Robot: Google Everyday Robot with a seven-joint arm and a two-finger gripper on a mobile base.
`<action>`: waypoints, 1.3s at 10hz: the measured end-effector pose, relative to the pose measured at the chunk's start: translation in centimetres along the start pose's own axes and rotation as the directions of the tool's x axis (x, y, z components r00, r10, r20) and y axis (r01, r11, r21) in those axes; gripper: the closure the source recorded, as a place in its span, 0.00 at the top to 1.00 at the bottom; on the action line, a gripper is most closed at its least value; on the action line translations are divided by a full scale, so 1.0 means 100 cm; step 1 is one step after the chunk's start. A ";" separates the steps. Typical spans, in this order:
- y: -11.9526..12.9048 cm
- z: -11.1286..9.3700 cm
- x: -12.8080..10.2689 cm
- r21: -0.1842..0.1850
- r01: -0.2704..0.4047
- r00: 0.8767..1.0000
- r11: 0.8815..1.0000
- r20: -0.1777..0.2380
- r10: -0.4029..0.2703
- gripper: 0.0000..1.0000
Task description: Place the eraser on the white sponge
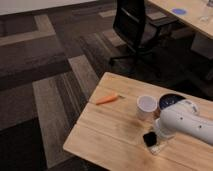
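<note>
Hovering: jaws [154, 142] low over table [105, 131] | eraser [149, 139] at tips

One raised camera looks obliquely down at the table [107, 130] (gripper [154, 141] low right).

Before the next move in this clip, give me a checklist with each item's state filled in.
1. Eraser located: ok, black block at the gripper tips.
2. Gripper at the eraser: ok, arm end sits right over it.
3. Firm grasp on the eraser: cannot tell.
4. White sponge located: ok, pale pad directly beside the eraser.
5. Eraser resting on the sponge: cannot tell, the two overlap in this view.
6. Cup out of the way: ok, upright behind the arm; carrot far to the side.
</note>
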 end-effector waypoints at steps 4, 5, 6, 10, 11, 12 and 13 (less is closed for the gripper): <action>0.009 -0.003 0.003 -0.010 0.006 1.000 1.000 -0.023 -0.006 0.03; 0.009 -0.003 0.003 -0.010 0.005 1.000 1.000 -0.022 -0.005 0.04; 0.009 -0.003 0.002 -0.009 0.006 1.000 1.000 -0.022 -0.006 0.04; 0.008 -0.003 0.002 -0.009 0.007 1.000 1.000 -0.021 -0.007 0.04; 0.008 -0.003 0.002 -0.009 0.007 1.000 1.000 -0.021 -0.007 0.04; 0.008 -0.003 0.001 -0.009 0.007 1.000 1.000 -0.021 -0.007 0.02; 0.008 -0.003 0.001 -0.009 0.007 1.000 1.000 -0.021 -0.007 0.00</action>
